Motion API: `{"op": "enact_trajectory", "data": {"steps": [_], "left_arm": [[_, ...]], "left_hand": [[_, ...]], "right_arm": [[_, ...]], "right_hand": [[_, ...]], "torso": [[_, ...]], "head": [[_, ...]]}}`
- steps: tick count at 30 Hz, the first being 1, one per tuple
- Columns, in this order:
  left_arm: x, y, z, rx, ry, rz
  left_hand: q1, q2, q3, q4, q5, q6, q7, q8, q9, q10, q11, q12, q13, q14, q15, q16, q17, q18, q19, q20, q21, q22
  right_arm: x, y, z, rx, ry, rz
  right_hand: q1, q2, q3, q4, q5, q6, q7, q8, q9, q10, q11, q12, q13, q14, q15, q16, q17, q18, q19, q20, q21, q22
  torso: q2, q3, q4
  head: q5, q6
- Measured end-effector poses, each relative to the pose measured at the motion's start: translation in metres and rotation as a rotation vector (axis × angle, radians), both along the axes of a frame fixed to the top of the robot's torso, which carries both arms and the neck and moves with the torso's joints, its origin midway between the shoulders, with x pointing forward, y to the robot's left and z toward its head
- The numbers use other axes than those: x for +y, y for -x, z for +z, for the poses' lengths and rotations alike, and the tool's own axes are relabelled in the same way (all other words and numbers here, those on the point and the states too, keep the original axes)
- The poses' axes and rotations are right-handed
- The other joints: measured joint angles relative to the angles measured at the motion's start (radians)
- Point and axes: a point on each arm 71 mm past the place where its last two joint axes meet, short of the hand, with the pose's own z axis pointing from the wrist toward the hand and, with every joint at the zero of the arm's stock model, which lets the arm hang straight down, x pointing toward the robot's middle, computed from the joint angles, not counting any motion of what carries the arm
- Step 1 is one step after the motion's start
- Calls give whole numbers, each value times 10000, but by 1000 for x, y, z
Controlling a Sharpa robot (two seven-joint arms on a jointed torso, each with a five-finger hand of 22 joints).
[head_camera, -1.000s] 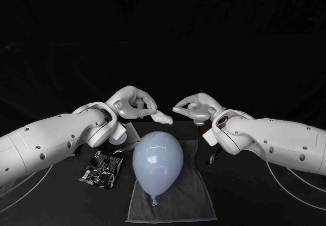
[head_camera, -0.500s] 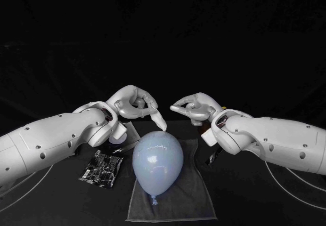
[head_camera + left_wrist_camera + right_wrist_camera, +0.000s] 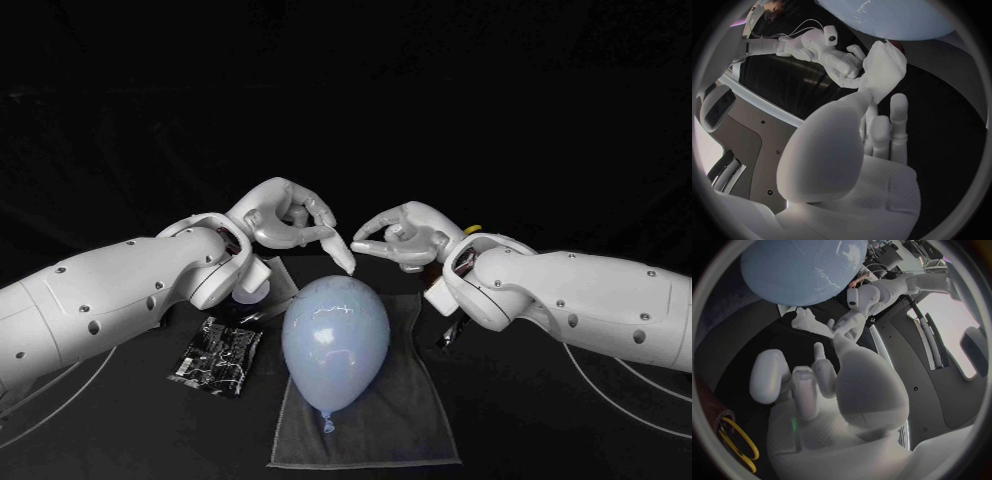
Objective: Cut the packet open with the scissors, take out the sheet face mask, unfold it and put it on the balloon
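One grey towel nearest, one pale blue balloon lying on it, knot end toward robot. One dark packet on table just beside balloon, left-arm side. Two hands beyond balloon: left hand pinching one folded white mask, dangling just over balloon's far end. Right hand empty, fingers apart, close by mask. One pair of scissors, yellow handles, by right wrist.
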Motion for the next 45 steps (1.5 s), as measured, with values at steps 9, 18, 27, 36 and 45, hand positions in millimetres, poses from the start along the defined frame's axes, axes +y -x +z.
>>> {"op": "enact_trajectory", "data": {"steps": [9, 18, 27, 36, 45], "left_arm": [[1, -2, 0, 61, 127, 243], [2, -3, 0, 120, 183, 326], [3, -3, 0, 154, 201, 346], [2, -2, 0, 172, 210, 320], [1, -1, 1, 183, 213, 292]], "left_hand": [[-231, -79, 329, -164, -27, -38, 34, 45, 72, -18, 17, -1, -10, 35, 35, 0, 26, -1, -36, 36, 42, 50], [-243, -92, 329, -164, -28, -38, 34, 46, 72, -18, 17, -1, -11, 35, 36, 0, 26, -2, -36, 36, 42, 49], [-257, -106, 328, -163, 10, -38, 33, 46, 70, -19, 18, -2, -11, 34, 36, 0, 24, -2, -36, 36, 41, 48], [-430, -169, 565, -318, 10, -54, 18, 142, 135, -19, 18, -2, -9, 34, 36, 0, 21, -3, -36, 36, 83, 83], [-455, -169, 567, -320, 9, -55, 17, 142, 136, -20, 18, -2, -9, 34, 36, 0, 16, -3, -36, 36, 83, 82]], "right_arm": [[8, 7, -2, -700, 1072, 439], [12, 7, -7, -1040, 1631, 419], [11, 5, -7, -1266, 1820, 174], [13, 2, -6, -1510, 1921, -37], [17, 2, -5, -1739, 1938, -138]], "right_hand": [[80, -3, -236, -5, 0, 428, -138, 197, 36, 89, -90, 86, 3, 0, 0, 4, -7, 0, 12, 12, 118, 5], [185, 25, -267, 8, 0, 484, -189, 236, 37, 90, -163, 95, 11, 40, -40, 9, -5, -1, 26, -2, 149, 7], [303, 144, -267, 8, 0, 483, -189, 235, 36, 90, -163, 95, 10, 39, -40, 2, 1, -2, 51, -28, 172, 5], [382, 224, -267, 8, 0, 483, -190, 235, 35, 89, -163, 94, 2, 38, -38, -23, 1, -4, 51, -29, 172, -1], [609, 451, -174, -81, 0, 583, -290, 314, 34, 145, -219, 148, 36, 22, -97, 9, -6, -7, 87, -66, 253, 2]], "torso": [[5, -3, -2], [-2, 2, -2], [4, 2, -3], [4, 6, -5], [3, 5, -5]], "head": [[12, -32], [41, -75], [51, -96], [59, -99], [60, -81]]}}
